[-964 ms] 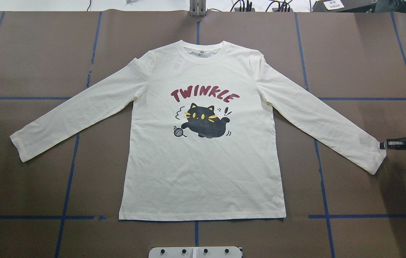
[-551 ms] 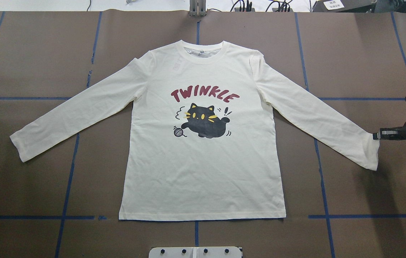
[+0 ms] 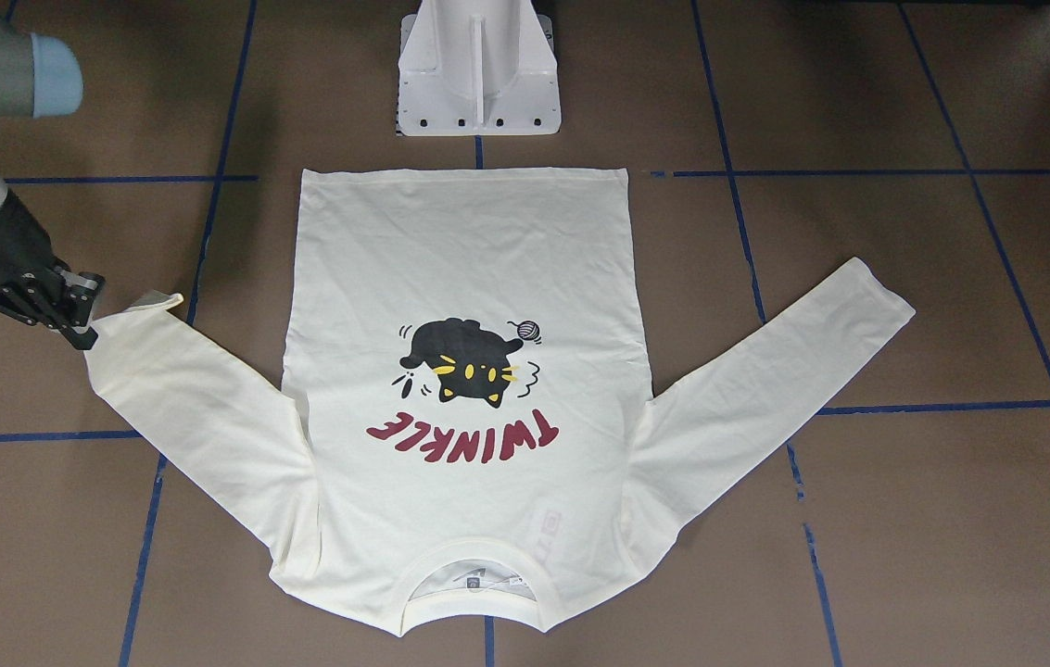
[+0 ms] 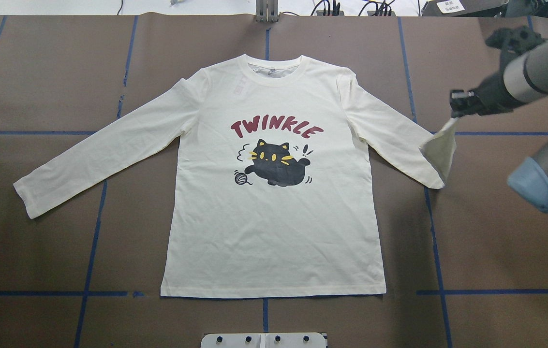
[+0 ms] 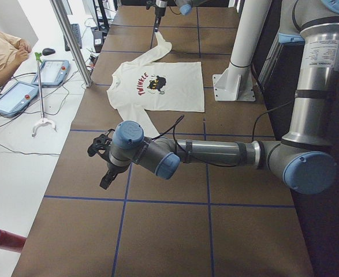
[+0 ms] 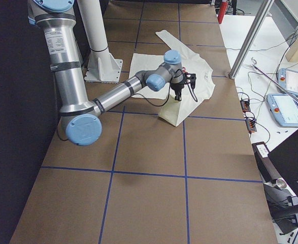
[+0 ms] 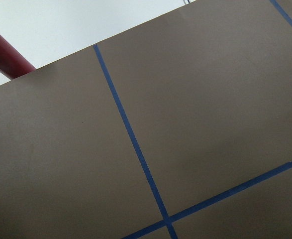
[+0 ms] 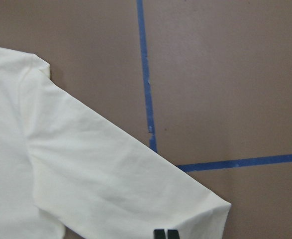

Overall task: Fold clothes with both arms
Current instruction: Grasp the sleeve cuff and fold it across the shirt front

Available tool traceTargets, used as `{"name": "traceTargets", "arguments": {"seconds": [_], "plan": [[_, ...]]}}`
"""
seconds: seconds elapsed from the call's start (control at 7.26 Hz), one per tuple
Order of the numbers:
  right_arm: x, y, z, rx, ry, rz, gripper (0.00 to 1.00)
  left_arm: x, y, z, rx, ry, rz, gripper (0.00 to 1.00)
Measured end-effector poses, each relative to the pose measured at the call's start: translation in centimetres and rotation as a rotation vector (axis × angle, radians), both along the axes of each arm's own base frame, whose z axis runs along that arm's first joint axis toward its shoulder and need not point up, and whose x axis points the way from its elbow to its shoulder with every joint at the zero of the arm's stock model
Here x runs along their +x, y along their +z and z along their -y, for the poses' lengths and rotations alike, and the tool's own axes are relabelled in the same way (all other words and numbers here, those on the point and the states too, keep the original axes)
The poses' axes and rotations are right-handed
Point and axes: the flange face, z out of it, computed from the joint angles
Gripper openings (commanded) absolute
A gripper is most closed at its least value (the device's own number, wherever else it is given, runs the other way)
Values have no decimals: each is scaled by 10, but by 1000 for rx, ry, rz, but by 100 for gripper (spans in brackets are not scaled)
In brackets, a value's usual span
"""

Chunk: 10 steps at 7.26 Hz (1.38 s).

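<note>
The cream T-shirt point(image 4: 274, 217) lies flat and print-up in the middle of the table, both sleeves spread outward. My right gripper point(image 4: 456, 112) is shut on the cuff of the right-hand sleeve point(image 4: 440, 152), which hangs lifted off the table and doubled back over the sleeve. The front view has this gripper point(image 3: 80, 320) at the sleeve end. In the right wrist view the closed fingertips point(image 8: 165, 234) pinch the cream cloth. My left gripper point(image 5: 105, 180) hovers over bare table far from the shirt; it is open.
The white pedestal base point(image 3: 478, 74) stands just behind the shirt's hem. Blue tape lines point(image 4: 92, 232) cross the brown table. A red cylinder point(image 5: 4, 239) lies off the table's left end. A person point(image 5: 2, 52) and control tablets point(image 5: 53, 72) are beside the table.
My right gripper has risen and swung inward toward the shirt and away from the robot, carrying the cuff off the table, so the sleeve end now hangs folded back.
</note>
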Motion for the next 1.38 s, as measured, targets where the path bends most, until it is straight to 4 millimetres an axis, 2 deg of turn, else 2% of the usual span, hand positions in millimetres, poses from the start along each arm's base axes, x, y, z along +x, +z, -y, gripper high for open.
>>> {"name": "traceTargets", "arguments": {"seconds": [0.14, 0.28, 0.41, 0.55, 0.69, 0.83, 0.96, 1.1, 1.24, 1.38], "plan": [[-14, -74, 21, 5, 15, -23, 0, 0, 1, -1, -1, 0, 0, 100], [-26, -140, 33, 32, 25, -28, 0, 0, 2, -2, -4, 0, -1, 100], [-40, -196, 42, 70, 28, -20, 0, 0, 3, -2, -5, 0, -1, 100], [-64, -243, 51, 105, 24, -16, 0, 0, 3, -3, -6, 0, -1, 100], [-97, -277, 56, 126, 16, -23, 0, 0, 4, -3, -7, 1, -1, 100], [-145, -299, 57, 138, 18, -33, 0, 0, 5, -4, -9, 1, -1, 100], [-211, -303, 54, 158, 39, -38, 0, -1, 6, -4, -10, 0, -1, 100], [-282, -289, 47, 191, 79, -36, 0, -1, 7, -4, -12, 0, -1, 100], [-337, -275, 36, 209, 123, -17, 0, -1, 8, -4, -14, 0, -1, 100], [-375, -278, 27, 189, 159, 7, 0, -1, 9, -5, -14, 1, 0, 100]]}}
